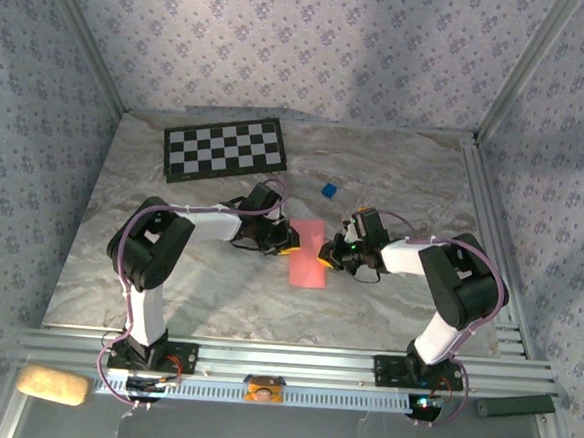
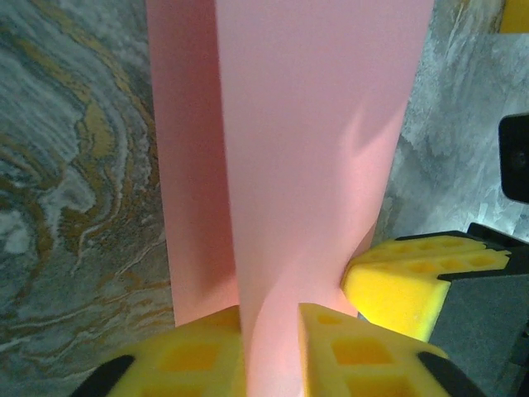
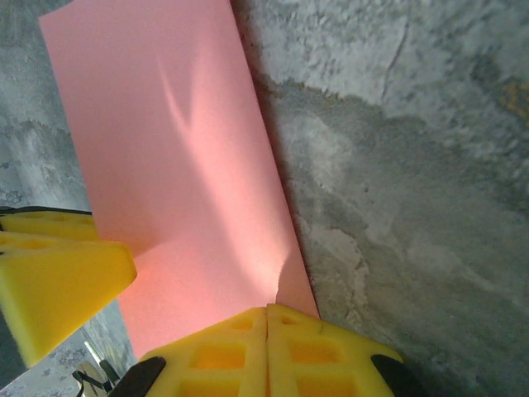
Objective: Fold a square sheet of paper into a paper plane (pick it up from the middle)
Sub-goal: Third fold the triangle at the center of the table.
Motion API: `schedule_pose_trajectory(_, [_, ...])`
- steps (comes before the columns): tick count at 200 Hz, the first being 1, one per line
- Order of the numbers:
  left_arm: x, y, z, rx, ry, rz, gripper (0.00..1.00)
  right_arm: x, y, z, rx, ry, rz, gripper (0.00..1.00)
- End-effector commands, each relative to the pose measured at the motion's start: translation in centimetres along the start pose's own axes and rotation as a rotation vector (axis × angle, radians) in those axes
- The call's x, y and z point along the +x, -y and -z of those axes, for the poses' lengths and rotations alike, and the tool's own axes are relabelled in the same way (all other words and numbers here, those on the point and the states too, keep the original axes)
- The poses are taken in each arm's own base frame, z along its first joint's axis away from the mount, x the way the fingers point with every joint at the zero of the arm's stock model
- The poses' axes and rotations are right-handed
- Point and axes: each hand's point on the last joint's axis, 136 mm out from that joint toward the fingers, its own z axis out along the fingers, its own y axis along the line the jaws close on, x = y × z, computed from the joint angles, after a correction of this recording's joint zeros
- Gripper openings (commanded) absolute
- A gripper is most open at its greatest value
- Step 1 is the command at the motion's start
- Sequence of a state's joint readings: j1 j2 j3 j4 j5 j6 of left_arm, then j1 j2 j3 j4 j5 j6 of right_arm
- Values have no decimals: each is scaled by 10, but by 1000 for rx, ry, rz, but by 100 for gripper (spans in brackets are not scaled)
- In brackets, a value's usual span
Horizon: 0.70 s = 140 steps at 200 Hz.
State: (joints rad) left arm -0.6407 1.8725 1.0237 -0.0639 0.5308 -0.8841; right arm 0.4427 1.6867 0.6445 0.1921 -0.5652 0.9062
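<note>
The salmon-pink square sheet of paper (image 1: 308,254) lies mid-table between both arms as a long rectangle, one flap doubled over (image 2: 314,149). My left gripper (image 1: 288,245) is at its left edge. In the left wrist view a raised fold of the sheet fills the narrow gap between the yellow fingers, but my left gripper (image 2: 269,322) is not yet shut on it. My right gripper (image 1: 328,254) is at the right edge. Its fingers (image 3: 266,314) meet tightly, and the sheet (image 3: 182,165) bends up into their seam. The paper plane is out of view.
A black-and-white checkerboard mat (image 1: 225,148) lies at the back left. A small blue block (image 1: 328,189) sits behind the paper. On the front rail are a beige pad (image 1: 52,385), an orange part (image 1: 263,387) and a dark bar (image 1: 515,405).
</note>
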Motion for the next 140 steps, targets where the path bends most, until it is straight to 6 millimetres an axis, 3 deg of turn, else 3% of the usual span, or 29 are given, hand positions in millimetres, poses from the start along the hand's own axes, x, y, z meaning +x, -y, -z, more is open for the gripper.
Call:
schedule_pose_trajectory(1, [1, 2, 7, 1, 6, -5, 15, 12, 37, -1, 126, -13, -75, 8])
schedule_pose_trajectory(66, [-2, 7, 18, 4, 26, 19, 3, 3, 12, 13, 73, 59, 18, 15])
schedule_pose_trajectory(102, [-1, 9, 25, 7, 24, 43, 2, -5, 5, 39, 127, 155, 100, 23])
schedule_pose_trajectory(140, [0, 9, 25, 14, 13, 59, 3, -3, -23, 70, 126, 258, 292, 39])
